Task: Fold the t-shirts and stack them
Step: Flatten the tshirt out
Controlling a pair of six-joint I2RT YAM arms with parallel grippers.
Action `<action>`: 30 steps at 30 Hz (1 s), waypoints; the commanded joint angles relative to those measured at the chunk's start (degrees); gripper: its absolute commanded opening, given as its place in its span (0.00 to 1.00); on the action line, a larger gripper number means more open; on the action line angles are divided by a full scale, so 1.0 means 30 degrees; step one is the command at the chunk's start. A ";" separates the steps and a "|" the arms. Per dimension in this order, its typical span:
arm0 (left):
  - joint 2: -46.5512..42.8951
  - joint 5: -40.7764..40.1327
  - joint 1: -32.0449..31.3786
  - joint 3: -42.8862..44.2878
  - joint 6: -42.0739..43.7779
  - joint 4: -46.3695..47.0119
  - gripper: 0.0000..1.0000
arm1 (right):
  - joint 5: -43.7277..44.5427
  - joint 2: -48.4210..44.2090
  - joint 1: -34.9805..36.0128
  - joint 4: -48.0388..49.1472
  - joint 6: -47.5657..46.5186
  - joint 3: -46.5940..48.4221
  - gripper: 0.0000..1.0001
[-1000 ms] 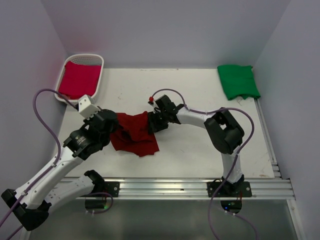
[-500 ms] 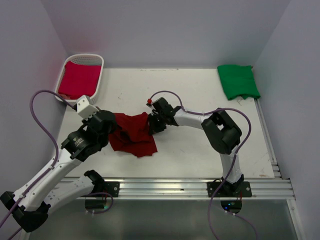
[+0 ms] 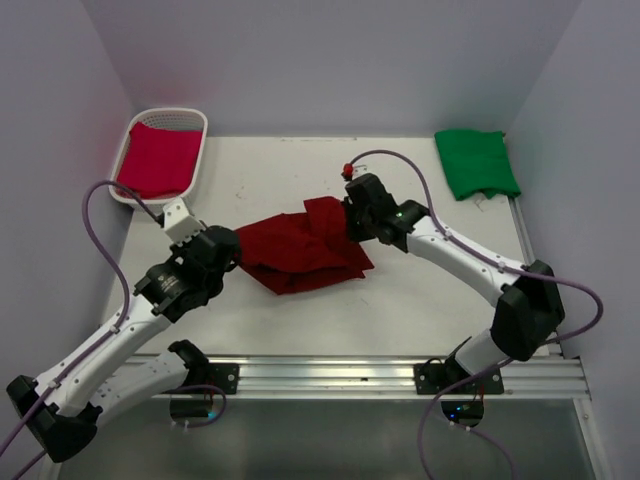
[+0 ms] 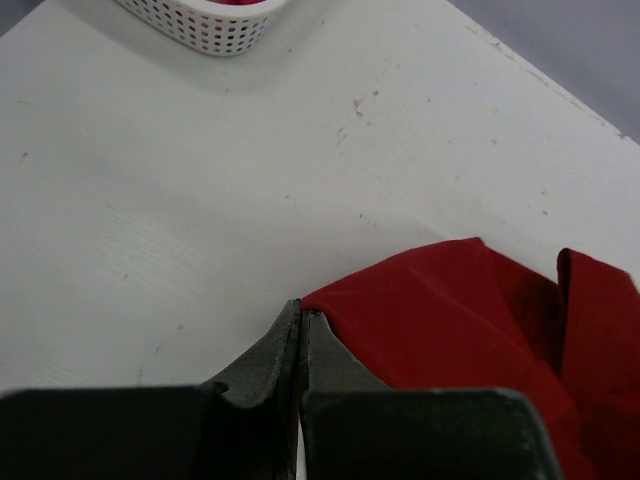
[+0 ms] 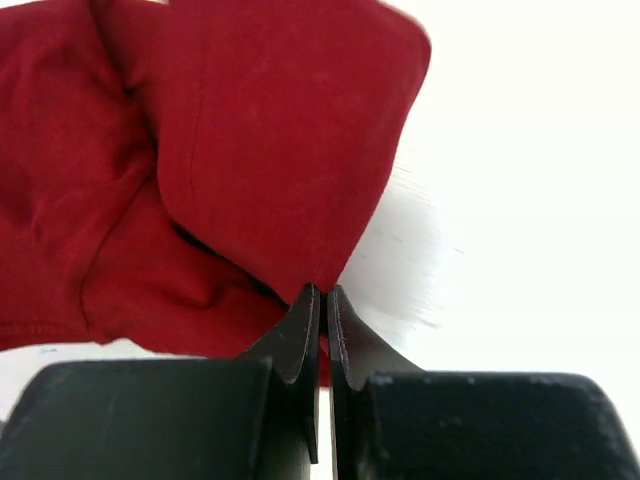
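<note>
From above, wrist housings hide the jaws of the left gripper [image 4: 301, 320] and right gripper [image 5: 323, 295]. The left wrist view crops the white lattice basket [image 4: 215, 22] at top and the maroon t-shirt [image 4: 470, 330] at right; the right wrist view blurs its far edge.

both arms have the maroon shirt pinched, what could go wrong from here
1. The left jaws, shut, hold only the very corner of the maroon t-shirt. A harder pull outward may slip it free.
2. In the top view the cloth lies bunched and overlapped across its middle, so setting it down like this would likely leave a crooked, creased fold.
</note>
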 commanded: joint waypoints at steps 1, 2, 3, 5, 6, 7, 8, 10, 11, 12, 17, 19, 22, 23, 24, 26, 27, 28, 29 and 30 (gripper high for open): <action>0.0548 -0.0789 0.0184 -0.0857 0.0171 0.0122 0.00 | 0.3686 -0.2104 -0.0173 -0.2615 -0.0208 -0.0673 0.00; 0.0927 -0.0847 0.0213 -0.1062 0.0142 0.0152 0.00 | 0.4501 -0.2572 -0.0173 -0.2852 -0.0120 -0.0907 0.00; 0.1162 -0.0877 0.0387 -0.1441 -0.0091 0.0036 0.00 | 0.4916 -0.3331 -0.0202 -0.3058 0.0084 -0.1054 0.00; 0.1807 -0.0702 0.0768 -0.1910 -0.0268 -0.0053 0.00 | 0.6059 -0.4126 -0.0231 -0.3790 0.0232 -0.1346 0.00; 0.1954 -0.0557 0.1234 -0.2058 -0.0240 0.0034 0.00 | 0.6352 -0.4478 -0.0261 -0.4024 0.0348 -0.1464 0.00; 0.2043 -0.0236 0.1442 -0.2234 -0.0123 0.0151 0.00 | 0.6529 -0.5148 -0.0319 -0.4491 0.0379 -0.1553 0.00; 0.2218 -0.0059 0.1647 -0.2381 0.0023 0.0268 0.00 | 0.6850 -0.5416 -0.0349 -0.4756 0.0408 -0.1698 0.00; 0.2307 0.0147 0.2144 -0.2645 0.0288 0.0532 0.00 | 0.7028 -0.5915 -0.0466 -0.5399 0.0496 -0.1787 0.00; 0.2249 0.0119 0.2234 -0.2704 0.0317 0.0591 0.00 | 0.7116 -0.6323 -0.0466 -0.5577 0.0583 -0.1875 0.00; 0.2220 0.0119 0.2322 -0.2791 0.0578 0.0852 0.17 | 0.7088 -0.6501 -0.0466 -0.5666 0.0700 -0.1963 0.00; 0.1548 0.1199 0.2323 -0.2823 0.2598 0.3190 0.82 | 0.6474 -0.6884 -0.0466 -0.5638 0.0965 -0.2577 0.00; 0.1022 0.2831 0.2294 -0.2909 0.4412 0.4626 0.89 | 0.6065 -0.6796 -0.0466 -0.5376 0.1140 -0.2841 0.00; 0.0638 0.7572 0.2264 -0.3201 0.7893 0.8517 0.91 | 0.5478 -0.6504 -0.0467 -0.4790 0.1287 -0.3281 0.00; 0.0840 0.9156 0.2206 -0.3290 0.9384 1.0329 0.91 | 0.5302 -0.6387 -0.0466 -0.4672 0.1316 -0.3456 0.00; 0.1220 1.0099 0.1828 -0.3116 0.9805 1.0753 0.91 | 0.5185 -0.6125 -0.0466 -0.4497 0.1345 -0.3516 0.00; 0.3032 1.0612 0.0397 -0.2417 1.1790 1.1604 0.90 | 0.4862 -0.5714 -0.0466 -0.4116 0.1346 -0.3633 0.00; 0.3823 0.9795 -0.2163 -0.2093 1.2382 1.1665 0.91 | 0.4803 -0.5567 -0.0466 -0.3969 0.1375 -0.3662 0.00; 0.5542 0.9613 -0.3378 -0.1741 1.2939 1.1753 0.91 | 0.4658 -0.5130 -0.0466 -0.3707 0.1375 -0.3663 0.00; 0.6400 0.9350 -0.4318 -0.1013 1.3524 1.1695 0.91 | 0.4482 -0.4923 -0.0495 -0.3646 0.1375 -0.3663 0.00; 0.7163 0.9057 -0.6068 -0.0686 1.3791 1.1811 0.91 | 0.4422 -0.4718 -0.0467 -0.3559 0.1404 -0.3663 0.00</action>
